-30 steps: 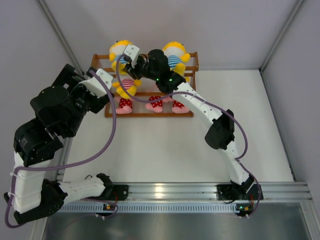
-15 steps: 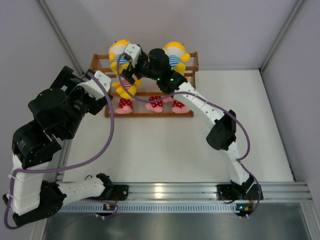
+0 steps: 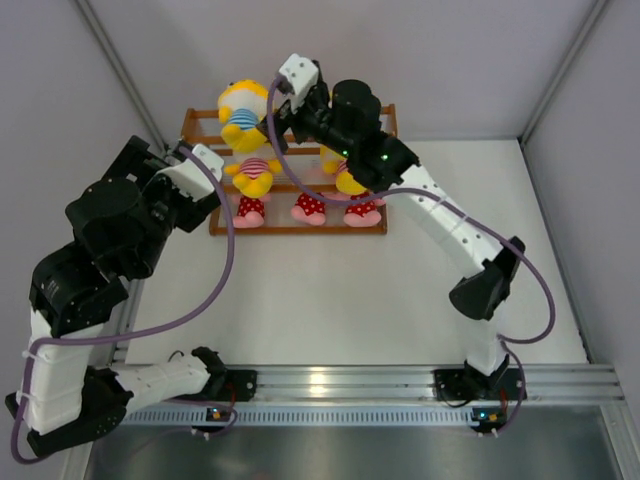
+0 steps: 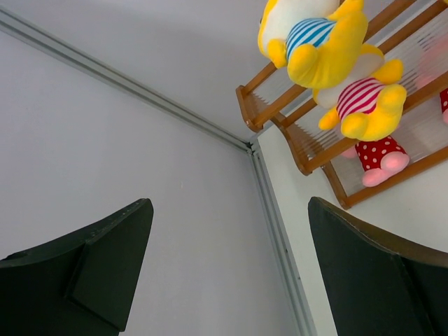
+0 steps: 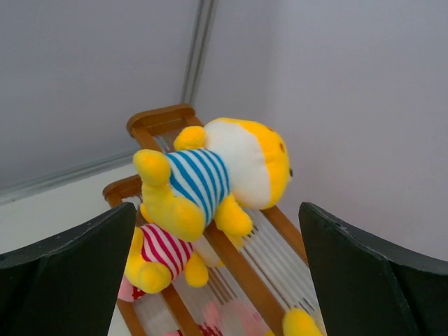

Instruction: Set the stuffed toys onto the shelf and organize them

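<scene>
The brown wooden shelf [image 3: 380, 128] stands against the back wall. On its top tier at the left lies a yellow stuffed toy in a blue-striped shirt [image 3: 243, 108] [image 5: 199, 175] [image 4: 315, 35]. Below it sits a yellow one in pink stripes [image 3: 255, 172] [image 5: 161, 255] [image 4: 364, 98]. Pink toys in red dotted outfits [image 3: 310, 207] line the lowest tier, and another yellow toy [image 3: 350, 182] is partly hidden under my right arm. My right gripper [image 3: 285, 103] [image 5: 217, 210] hovers open just above and right of the blue-striped toy, apart from it. My left gripper [image 3: 203, 193] [image 4: 229, 210] is open and empty, left of the shelf.
Grey walls close in the table at the back and both sides, with a corner seam [image 4: 252, 147] just left of the shelf [image 4: 262, 105]. A metal rail [image 3: 400, 380] carries the arm bases at the near edge. Purple cables [image 3: 225, 270] loop along both arms.
My right gripper has opened and drawn up and to the right, leaving the blue-striped toy on the top tier. The left arm has barely shifted.
</scene>
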You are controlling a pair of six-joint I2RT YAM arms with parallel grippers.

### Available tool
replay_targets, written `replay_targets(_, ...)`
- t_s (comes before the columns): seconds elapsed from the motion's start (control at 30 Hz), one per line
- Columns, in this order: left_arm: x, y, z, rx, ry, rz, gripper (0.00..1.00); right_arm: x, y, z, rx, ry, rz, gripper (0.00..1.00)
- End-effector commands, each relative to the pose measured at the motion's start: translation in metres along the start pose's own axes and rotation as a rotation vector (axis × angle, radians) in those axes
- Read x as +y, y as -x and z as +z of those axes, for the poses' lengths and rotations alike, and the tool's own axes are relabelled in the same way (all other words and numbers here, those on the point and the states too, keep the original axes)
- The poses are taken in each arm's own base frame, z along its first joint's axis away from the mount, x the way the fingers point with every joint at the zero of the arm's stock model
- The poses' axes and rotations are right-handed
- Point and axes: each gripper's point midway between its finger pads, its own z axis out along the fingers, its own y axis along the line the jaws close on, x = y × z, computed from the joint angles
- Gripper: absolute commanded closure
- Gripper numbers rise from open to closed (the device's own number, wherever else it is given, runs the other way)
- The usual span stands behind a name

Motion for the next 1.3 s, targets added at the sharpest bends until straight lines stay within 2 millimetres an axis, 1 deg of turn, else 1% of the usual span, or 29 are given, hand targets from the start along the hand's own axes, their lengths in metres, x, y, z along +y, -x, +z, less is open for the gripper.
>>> replay_targets(0.0, 0.005, -0.002, 0.0, -0.006, 0.034, -0.054, 0.02, -0.054, 0.071, -0.071, -0.059, -0.25, 0.092, 0.01)
replay_targets(0.03, -0.003, -0.005, 0.004, 0.006, 0.017, -0.046, 0.02, -0.064, 0.059, -0.083, -0.005, -0.303, 0.159, 0.01)
replay_targets(0.07, -0.003, -0.009, 0.005, 0.019, 0.022, -0.05, 0.02, -0.073, 0.063, -0.101, 0.005, -0.338, 0.2, 0.0)
replay_targets(0.1, -0.004, -0.013, 0.005, 0.025, 0.021, -0.059, 0.02, -0.094, 0.044, -0.114, 0.055, -0.401, 0.236, 0.01)
replay_targets(0.17, -0.017, -0.021, 0.011, 0.042, -0.013, -0.058, 0.02, -0.118, 0.011, -0.141, 0.144, -0.522, 0.345, 0.01)
replay_targets(0.2, -0.018, -0.028, 0.012, 0.058, -0.011, -0.066, 0.02, -0.145, 0.006, -0.171, 0.152, -0.616, 0.373, 0.01)
replay_targets(0.23, -0.028, -0.036, 0.016, 0.081, -0.031, -0.073, 0.02, -0.15, -0.026, -0.183, 0.214, -0.675, 0.444, 0.01)
replay_targets(0.27, -0.032, -0.044, 0.02, 0.102, -0.039, -0.08, 0.02, -0.157, -0.032, -0.207, 0.236, -0.727, 0.483, 0.0)
replay_targets(0.3, -0.036, -0.05, 0.02, 0.113, -0.045, -0.088, 0.02, -0.178, -0.05, -0.233, 0.267, -0.804, 0.523, 0.01)
replay_targets(0.33, -0.042, -0.057, 0.022, 0.132, -0.054, -0.104, 0.02, -0.18, -0.081, -0.246, 0.32, -0.845, 0.588, 0.0)
replay_targets(0.37, -0.053, -0.075, 0.028, 0.19, -0.066, -0.099, 0.02, -0.182, -0.085, -0.264, 0.321, -0.86, 0.621, 0.01)
replay_targets(0.4, -0.061, -0.08, 0.029, 0.189, -0.094, -0.127, 0.02, -0.194, -0.125, -0.294, 0.394, -0.946, 0.661, 0.01)
replay_targets(0.43, -0.07, -0.09, 0.032, 0.212, -0.112, -0.133, 0.02, -0.197, -0.138, -0.31, 0.407, -0.989, 0.686, 0.01)
replay_targets(0.47, -0.082, -0.11, 0.036, 0.269, -0.128, -0.132, 0.02, -0.198, -0.137, -0.328, 0.396, -1.02, 0.681, 0.01)
replay_targets(0.5, -0.091, -0.119, 0.038, 0.282, -0.144, -0.151, 0.02, -0.197, -0.169, -0.348, 0.45, -1.068, 0.691, 0.01)
replay_targets(0.57, -0.099, -0.139, 0.045, 0.325, -0.131, -0.167, 0.02, -0.192, -0.182, -0.369, 0.46, -1.105, 0.702, 0.01)
replay_targets(0.6, -0.118, -0.162, 0.049, 0.379, -0.154, -0.161, 0.02, -0.186, -0.21, -0.387, 0.519, -1.141, 0.726, 0.01)
replay_targets(0.67, -0.126, -0.184, 0.056, 0.422, -0.137, -0.173, 0.02, -0.179, -0.231, -0.407, 0.558, -1.197, 0.75, 0.01)
replay_targets(0.7, -0.141, -0.202, 0.057, 0.464, -0.152, -0.176, 0.02, -0.17, -0.252, -0.42, 0.616, -1.218, 0.771, 0.01)
replay_targets(0.73, -0.148, -0.208, 0.06, 0.466, -0.164, -0.188, 0.02, -0.162, -0.261, -0.424, 0.646, -1.219, 0.782, 0.01)
replay_targets(0.77, -0.152, -0.217, 0.06, 0.483, -0.167, -0.205, 0.02, -0.163, -0.269, -0.439, 0.664, -1.259, 0.794, 0.01)
replay_targets(0.8, -0.164, -0.229, 0.059, 0.504, -0.19, -0.212, 0.02, -0.153, -0.284, -0.445, 0.707, -1.261, 0.807, 0.01)
replay_targets(0.83, -0.175, -0.232, 0.058, 0.499, -0.231, -0.228, 0.02, -0.149, -0.29, -0.446, 0.713, -1.263, 0.811, 0.01)
replay_targets(0.9, -0.183, -0.243, 0.056, 0.508, -0.247, -0.24, 0.02, -0.137, -0.305, -0.451, 0.751, -1.258, 0.824, 0.01)
replay_targets(0.93, -0.194, -0.256, 0.053, 0.536, -0.266, -0.241, 0.02, -0.135, -0.307, -0.452, 0.752, -1.26, 0.825, 0.01)
replay_targets(1.03, -0.2, -0.275, 0.051, 0.559, -0.232, -0.235, 0.02, -0.124, -0.323, -0.457, 0.79, -1.257, 0.834, 0.01)
replay_targets(1.07, -0.205, -0.289, 0.047, 0.591, -0.219, -0.23, 0.02, -0.124, -0.325, -0.457, 0.789, -1.253, 0.831, 0.01)
replay_targets(1.13, -0.209, -0.299, 0.046, 0.606, -0.205, -0.237, 0.02, -0.116, -0.336, -0.459, 0.817, -1.244, 0.836, 0.0)
replay_targets(1.27, -0.228, -0.317, 0.041, 0.637, -0.239, -0.288, 0.02, -0.11, -0.344, -0.458, 0.845, -1.222, 0.857, 0.01)
